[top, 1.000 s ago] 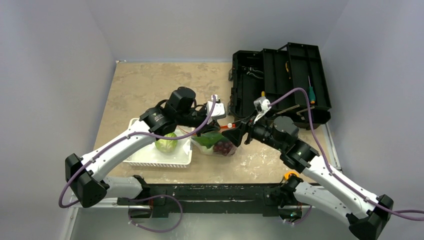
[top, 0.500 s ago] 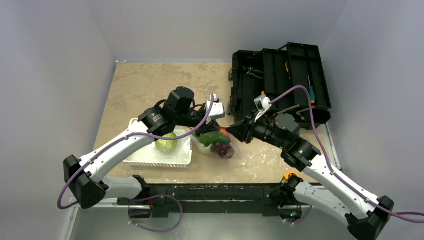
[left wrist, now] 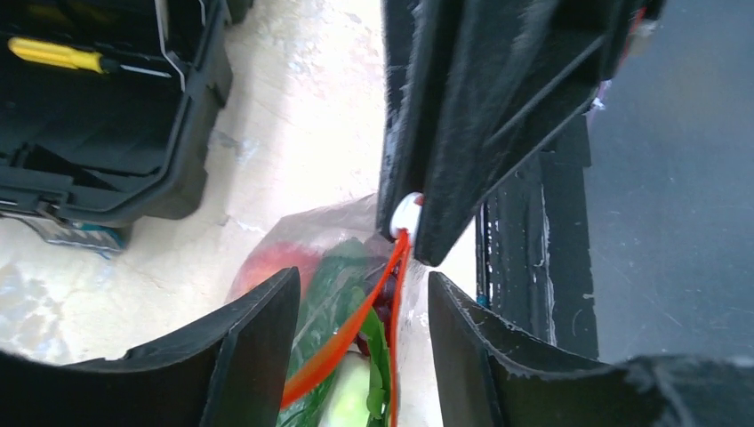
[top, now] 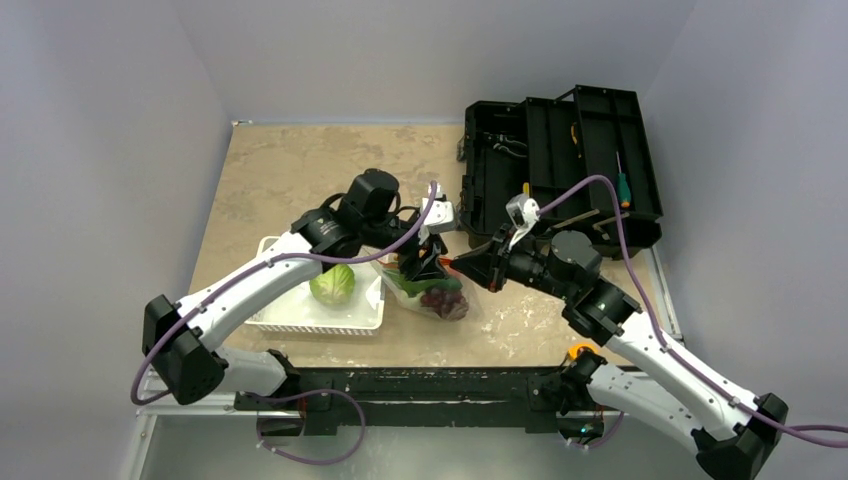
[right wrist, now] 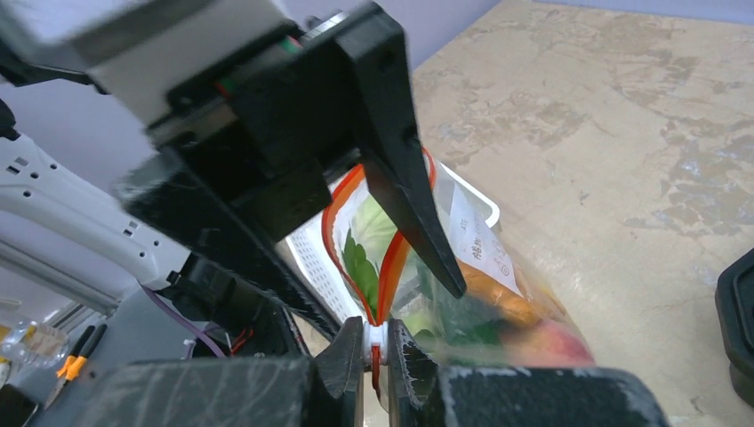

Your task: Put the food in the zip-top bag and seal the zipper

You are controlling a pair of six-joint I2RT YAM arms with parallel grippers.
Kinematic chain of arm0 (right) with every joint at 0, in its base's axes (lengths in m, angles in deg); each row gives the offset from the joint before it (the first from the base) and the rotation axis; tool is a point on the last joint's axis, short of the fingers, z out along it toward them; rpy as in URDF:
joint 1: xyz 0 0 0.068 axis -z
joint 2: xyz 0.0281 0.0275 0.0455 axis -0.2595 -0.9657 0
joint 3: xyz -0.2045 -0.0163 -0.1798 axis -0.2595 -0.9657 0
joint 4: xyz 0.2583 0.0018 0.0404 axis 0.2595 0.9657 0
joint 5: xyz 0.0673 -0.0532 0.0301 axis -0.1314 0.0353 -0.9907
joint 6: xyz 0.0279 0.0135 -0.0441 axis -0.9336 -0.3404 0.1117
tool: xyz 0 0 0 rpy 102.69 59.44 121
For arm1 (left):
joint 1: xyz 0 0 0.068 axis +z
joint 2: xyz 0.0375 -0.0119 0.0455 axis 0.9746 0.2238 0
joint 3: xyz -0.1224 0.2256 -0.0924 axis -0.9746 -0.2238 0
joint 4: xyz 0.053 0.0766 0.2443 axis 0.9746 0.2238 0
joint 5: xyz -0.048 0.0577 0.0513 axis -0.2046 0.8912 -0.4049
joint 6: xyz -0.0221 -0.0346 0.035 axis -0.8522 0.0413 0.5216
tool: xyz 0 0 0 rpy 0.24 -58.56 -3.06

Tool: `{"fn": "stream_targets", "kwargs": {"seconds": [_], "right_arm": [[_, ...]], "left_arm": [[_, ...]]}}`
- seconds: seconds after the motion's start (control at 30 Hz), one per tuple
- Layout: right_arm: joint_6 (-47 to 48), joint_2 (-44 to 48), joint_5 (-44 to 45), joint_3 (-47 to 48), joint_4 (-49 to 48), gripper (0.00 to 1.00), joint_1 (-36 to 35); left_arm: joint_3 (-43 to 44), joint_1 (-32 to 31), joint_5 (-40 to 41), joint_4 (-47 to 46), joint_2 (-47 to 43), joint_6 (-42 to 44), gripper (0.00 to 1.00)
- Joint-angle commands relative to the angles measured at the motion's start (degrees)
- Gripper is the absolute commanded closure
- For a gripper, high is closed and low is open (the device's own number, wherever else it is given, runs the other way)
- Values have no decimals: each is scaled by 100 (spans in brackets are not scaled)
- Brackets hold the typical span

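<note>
The zip-top bag (top: 432,296) is held up by its zipper beside the basket, with grapes (top: 447,298), green leaves, an orange piece (right wrist: 492,291) and a pink peach (right wrist: 553,342) inside. Its orange-red zipper (right wrist: 392,264) gapes in a loop. My right gripper (right wrist: 374,345) is shut on the white slider (right wrist: 374,335) at the zipper's end; the left wrist view shows that slider (left wrist: 407,212) pinched too. My left gripper (left wrist: 363,294) is open, its fingers (left wrist: 253,342) straddling both zipper strips (left wrist: 351,331) without pinching them. A green cabbage (top: 333,285) sits in the basket.
The white slatted basket (top: 300,320) stands left of the bag. An open black toolbox (top: 555,165) with tools fills the back right, close behind my right wrist. Both arms cross over the bag mid-table.
My left gripper has opened and let go of the bag's mouth, staying over the bag. My right gripper has shut on the slider.
</note>
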Motion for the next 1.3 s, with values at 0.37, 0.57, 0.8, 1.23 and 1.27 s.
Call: {"fn": "stream_targets", "kwargs": {"seconds": [0.37,0.57,0.8,1.23,1.27], "right_arm": [[719,-292,298,1084,1167,47,1],[1150,-742,519,1911,2251,45,4],[1566,-1090,456,2478,2910,54,2],[1602,-1263,26,2433,2921,75,6],[1598,-1262,7,2413,2867,76,2]], "left_arm": [[336,149,-443,62,179,-150,100],[354,149,-614,7,155,-229,100],[337,144,-563,-35,131,-259,100],[310,144,-603,-101,42,-266,100],[310,148,-617,-112,40,-268,100]]}}
